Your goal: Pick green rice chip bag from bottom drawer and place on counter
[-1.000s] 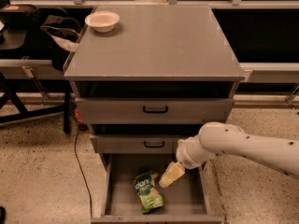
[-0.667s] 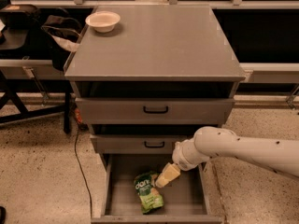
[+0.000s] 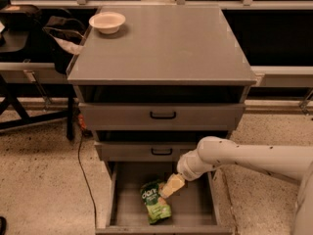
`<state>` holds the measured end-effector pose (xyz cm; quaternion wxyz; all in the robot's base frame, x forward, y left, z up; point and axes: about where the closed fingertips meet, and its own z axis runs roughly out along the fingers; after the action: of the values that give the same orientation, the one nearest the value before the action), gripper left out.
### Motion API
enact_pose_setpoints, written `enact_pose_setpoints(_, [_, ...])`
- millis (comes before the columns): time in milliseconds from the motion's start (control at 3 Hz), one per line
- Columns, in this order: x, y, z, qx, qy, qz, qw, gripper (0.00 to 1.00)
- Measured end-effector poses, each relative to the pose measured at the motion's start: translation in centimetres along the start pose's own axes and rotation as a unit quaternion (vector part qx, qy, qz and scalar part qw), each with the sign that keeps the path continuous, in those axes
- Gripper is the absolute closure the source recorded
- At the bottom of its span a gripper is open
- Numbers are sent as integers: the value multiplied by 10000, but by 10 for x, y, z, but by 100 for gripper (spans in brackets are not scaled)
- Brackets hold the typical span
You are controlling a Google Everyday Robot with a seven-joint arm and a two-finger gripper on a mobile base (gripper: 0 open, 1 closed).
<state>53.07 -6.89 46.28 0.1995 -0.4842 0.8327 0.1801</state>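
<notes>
The green rice chip bag (image 3: 155,202) lies flat on the floor of the open bottom drawer (image 3: 195,214), left of its middle. My gripper (image 3: 168,188) reaches down into the drawer from the right on a white arm, its tan tip just above and touching the bag's upper right corner. The grey counter (image 3: 166,43) tops the cabinet above the two upper drawers with black handles.
A white bowl (image 3: 107,21) stands on the counter's back left corner. A dark chair and bag (image 3: 58,38) stand left of the cabinet. A black cable (image 3: 83,165) runs down the floor at the cabinet's left side.
My gripper has moved left and down inside the bottom drawer, closing in on the bag. The bag has not moved.
</notes>
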Motion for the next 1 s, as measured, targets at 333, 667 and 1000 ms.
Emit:
enact_pose_setpoints(333, [10,-5,22,-271,-18,94,9996,0])
enact_pose_setpoints(667, [10,-5,22,-271,-18,94,9996,0])
enact_pose_setpoints(1000, [21,-6,38,-497,-344,93,9981,0])
